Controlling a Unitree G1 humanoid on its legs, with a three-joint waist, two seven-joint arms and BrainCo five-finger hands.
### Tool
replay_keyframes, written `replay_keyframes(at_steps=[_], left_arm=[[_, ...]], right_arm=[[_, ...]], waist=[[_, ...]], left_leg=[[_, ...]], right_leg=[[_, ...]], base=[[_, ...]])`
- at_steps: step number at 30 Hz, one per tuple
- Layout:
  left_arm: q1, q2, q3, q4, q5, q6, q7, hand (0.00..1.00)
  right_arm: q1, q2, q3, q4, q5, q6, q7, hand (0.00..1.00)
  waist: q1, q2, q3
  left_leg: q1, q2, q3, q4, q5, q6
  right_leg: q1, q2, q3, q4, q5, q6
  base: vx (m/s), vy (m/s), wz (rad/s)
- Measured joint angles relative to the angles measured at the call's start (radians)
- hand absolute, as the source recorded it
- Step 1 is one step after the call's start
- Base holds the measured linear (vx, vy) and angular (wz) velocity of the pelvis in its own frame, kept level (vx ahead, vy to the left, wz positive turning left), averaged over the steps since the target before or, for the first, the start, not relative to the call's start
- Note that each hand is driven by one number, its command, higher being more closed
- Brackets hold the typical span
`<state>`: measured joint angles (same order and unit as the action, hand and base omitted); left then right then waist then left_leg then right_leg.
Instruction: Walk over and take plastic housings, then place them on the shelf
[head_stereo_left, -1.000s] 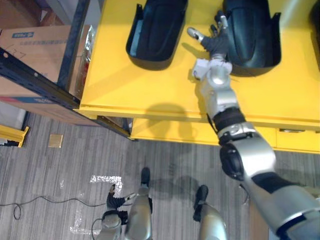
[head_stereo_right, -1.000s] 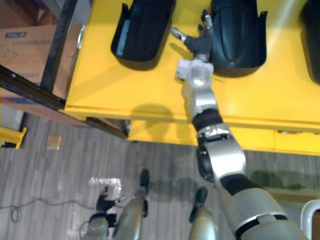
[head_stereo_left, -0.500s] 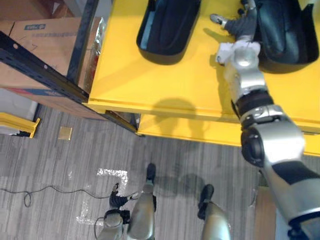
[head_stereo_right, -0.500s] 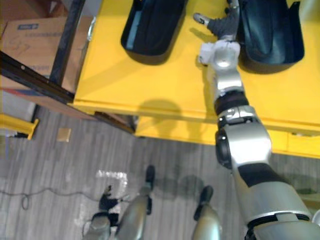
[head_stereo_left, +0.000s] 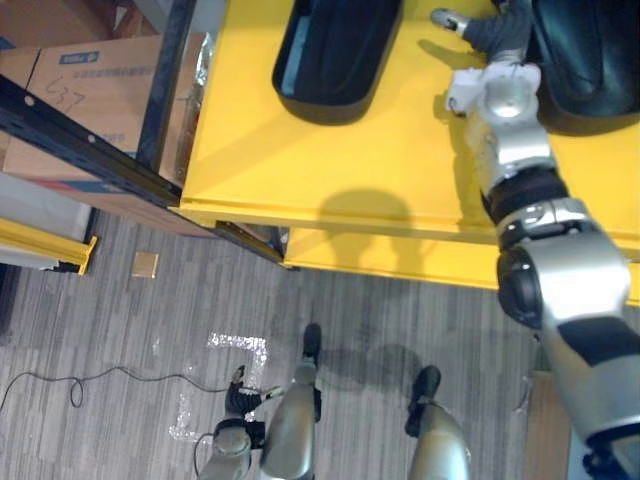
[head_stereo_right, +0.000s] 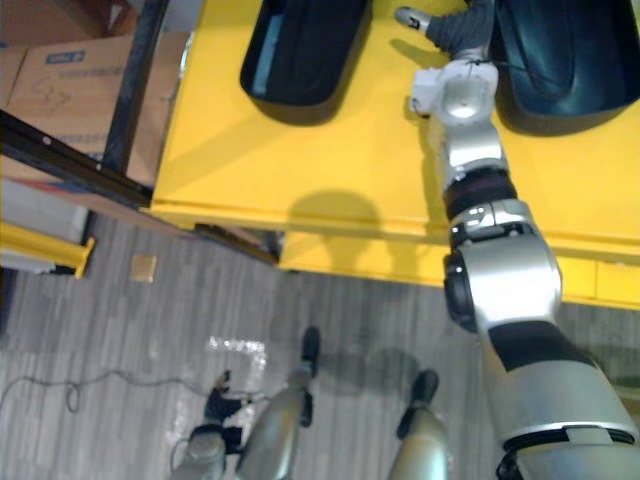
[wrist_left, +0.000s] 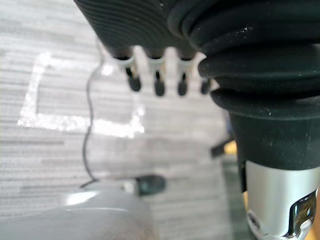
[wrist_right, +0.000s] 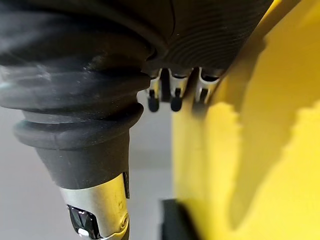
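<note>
Right hand (head_stereo_left: 492, 32) on yellow table (head_stereo_left: 330, 170), just beside left rim of black plastic housing (head_stereo_left: 590, 70), thumb splayed, fingers straight, clasping nothing. Second black plastic housing (head_stereo_left: 335, 55) lies nearer table's left edge. Left hand (wrist_left: 135, 22) hangs slack-fingered above grey floor (head_stereo_left: 150, 330).

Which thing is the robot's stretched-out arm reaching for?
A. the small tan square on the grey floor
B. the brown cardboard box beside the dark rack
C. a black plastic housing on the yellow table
C: the right robot hand lies over the yellow table, right at the edge of the black plastic housing, far from the floor.
</note>
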<state>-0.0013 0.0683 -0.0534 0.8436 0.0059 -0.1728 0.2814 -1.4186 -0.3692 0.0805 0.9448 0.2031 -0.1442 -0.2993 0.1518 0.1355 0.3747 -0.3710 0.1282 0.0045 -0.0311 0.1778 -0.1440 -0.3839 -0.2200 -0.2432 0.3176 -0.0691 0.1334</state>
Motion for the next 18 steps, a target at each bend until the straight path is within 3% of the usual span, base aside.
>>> replay_keyframes(at_steps=[2,5,6,8,10,13,16,18], left_arm=[[-0.001,-0.006,0.016,0.002,0.000,0.001,0.000,0.00],[-0.001,-0.026,0.059,0.012,0.000,0.008,0.000,0.00],[-0.001,-0.039,0.084,0.019,0.001,0.016,0.000,0.00],[0.002,-0.041,0.091,0.024,0.005,0.024,-0.001,0.00],[0.005,-0.040,0.124,0.040,0.012,0.024,-0.003,0.00],[0.021,-0.036,0.141,0.040,0.013,0.028,-0.017,0.00],[0.039,-0.037,0.151,0.041,0.013,0.029,-0.029,0.00],[0.041,-0.037,0.152,0.041,0.013,0.029,-0.029,0.00]], right_arm=[[0.123,0.000,0.001,-0.272,0.002,-0.007,0.000,0.00],[0.262,-0.005,0.025,-0.547,0.019,-0.027,0.013,0.00],[0.356,-0.018,0.034,-0.704,0.019,-0.043,0.034,0.00],[0.445,-0.038,0.033,-0.853,0.022,-0.070,0.058,0.00],[0.555,-0.070,0.011,-1.021,0.054,-0.116,0.091,0.00],[0.666,-0.092,-0.063,-1.106,0.105,-0.153,0.126,0.00],[0.738,-0.131,-0.129,-1.104,0.130,-0.159,0.128,0.00],[0.757,-0.152,-0.134,-1.090,0.137,-0.159,0.129,0.00]], waist=[[-0.013,0.000,0.000],[-0.046,-0.003,-0.001],[-0.062,-0.007,-0.003],[-0.081,-0.010,-0.005],[-0.123,-0.024,-0.011],[-0.152,-0.056,-0.027],[-0.180,-0.088,-0.046],[-0.183,-0.090,-0.046]], left_leg=[[0.001,0.002,0.006,-0.002,0.000,0.000],[0.007,0.002,0.017,-0.013,0.000,0.000],[0.026,0.002,0.039,-0.026,0.000,0.000],[0.043,0.002,0.058,-0.035,-0.002,0.002],[0.063,0.006,0.078,-0.046,-0.005,0.000],[0.086,0.016,0.105,-0.046,-0.017,-0.002],[0.102,0.023,0.121,-0.044,-0.025,-0.005],[0.111,0.023,0.122,-0.044,-0.027,-0.004]], right_leg=[[-0.001,0.003,0.006,-0.008,0.003,0.003],[-0.003,0.005,0.020,-0.017,0.007,0.008],[-0.002,0.006,0.035,-0.022,0.010,0.012],[0.000,0.007,0.054,-0.023,0.010,0.013],[0.001,0.013,0.073,-0.026,0.011,0.014],[0.005,0.025,0.097,-0.032,0.012,0.015],[0.010,0.033,0.112,-0.035,0.012,0.014],[0.021,0.033,0.112,-0.037,0.012,0.014]], base=[[0.04,-0.021,-0.06],[0.06,-0.015,-0.12],[0.07,-0.010,-0.26],[0.07,-0.014,-0.31],[0.07,-0.030,-0.31],[0.05,-0.033,-0.29],[0.03,-0.034,-0.19],[0.01,-0.007,-0.02]])
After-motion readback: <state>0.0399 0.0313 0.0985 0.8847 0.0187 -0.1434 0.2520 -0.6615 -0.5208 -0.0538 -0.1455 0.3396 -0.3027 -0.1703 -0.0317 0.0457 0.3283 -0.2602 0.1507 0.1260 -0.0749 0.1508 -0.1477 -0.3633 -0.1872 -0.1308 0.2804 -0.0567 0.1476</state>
